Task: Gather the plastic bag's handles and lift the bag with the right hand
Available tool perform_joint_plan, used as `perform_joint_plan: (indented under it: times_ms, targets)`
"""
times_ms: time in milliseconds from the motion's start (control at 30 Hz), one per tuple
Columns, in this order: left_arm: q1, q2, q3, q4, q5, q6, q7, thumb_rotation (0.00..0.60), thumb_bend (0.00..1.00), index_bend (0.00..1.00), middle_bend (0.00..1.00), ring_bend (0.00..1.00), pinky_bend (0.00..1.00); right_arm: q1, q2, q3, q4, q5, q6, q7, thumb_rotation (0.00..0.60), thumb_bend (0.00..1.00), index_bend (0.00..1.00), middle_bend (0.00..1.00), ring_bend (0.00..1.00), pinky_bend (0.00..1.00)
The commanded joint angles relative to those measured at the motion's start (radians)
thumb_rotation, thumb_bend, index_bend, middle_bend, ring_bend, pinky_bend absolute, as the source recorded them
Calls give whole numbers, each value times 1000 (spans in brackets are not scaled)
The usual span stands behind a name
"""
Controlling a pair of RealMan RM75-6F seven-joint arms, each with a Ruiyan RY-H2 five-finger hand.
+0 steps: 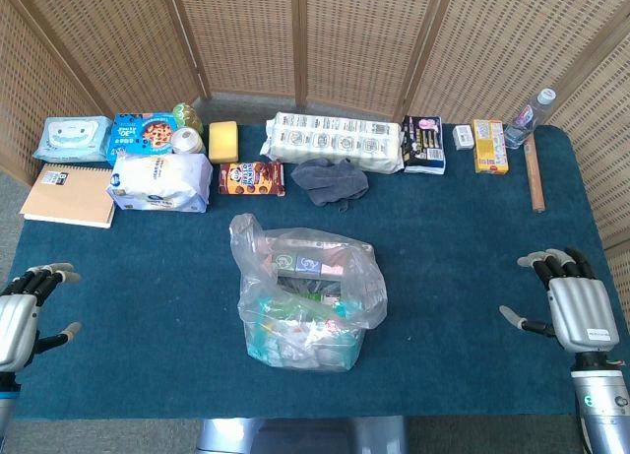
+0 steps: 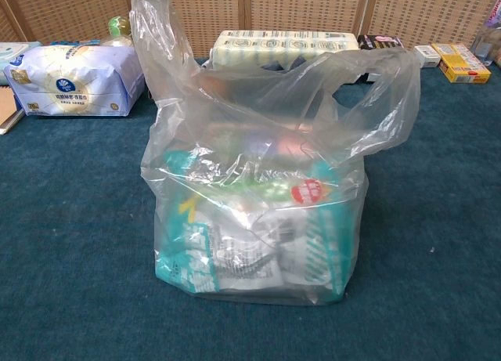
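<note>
Sitting mid-table, plastic bag (image 1: 307, 296) w/ handles (image 2: 156, 32) sticking up, untouched. Left hand (image 1: 25, 311) near-left, right hand (image 1: 571, 306) near-right, both w/ fingers apart, holding nothing.

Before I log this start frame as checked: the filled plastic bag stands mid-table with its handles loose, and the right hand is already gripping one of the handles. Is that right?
Not quite. The plastic bag does stand mid-table with its handles loose, but the right hand grips nothing: the head view shows it resting open near the table's right edge, well clear of the bag.
</note>
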State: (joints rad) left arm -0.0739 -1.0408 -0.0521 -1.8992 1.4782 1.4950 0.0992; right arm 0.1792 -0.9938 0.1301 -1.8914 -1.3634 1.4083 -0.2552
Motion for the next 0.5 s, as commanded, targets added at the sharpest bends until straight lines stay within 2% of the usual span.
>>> perform_joint_plan:
  times_ms: [33, 500]
  targets:
    - [-6, 1, 0, 0, -1, -9, 1, 600, 131, 335, 267, 230, 296, 4, -1, 3, 0, 6, -4, 0, 413, 214, 289, 283, 208, 114]
    - [-2, 29, 5, -20, 21, 6, 2, 600, 132, 334, 266, 230, 296, -13, 5, -8, 6, -8, 9, 36, 412, 215, 289, 283, 208, 114]
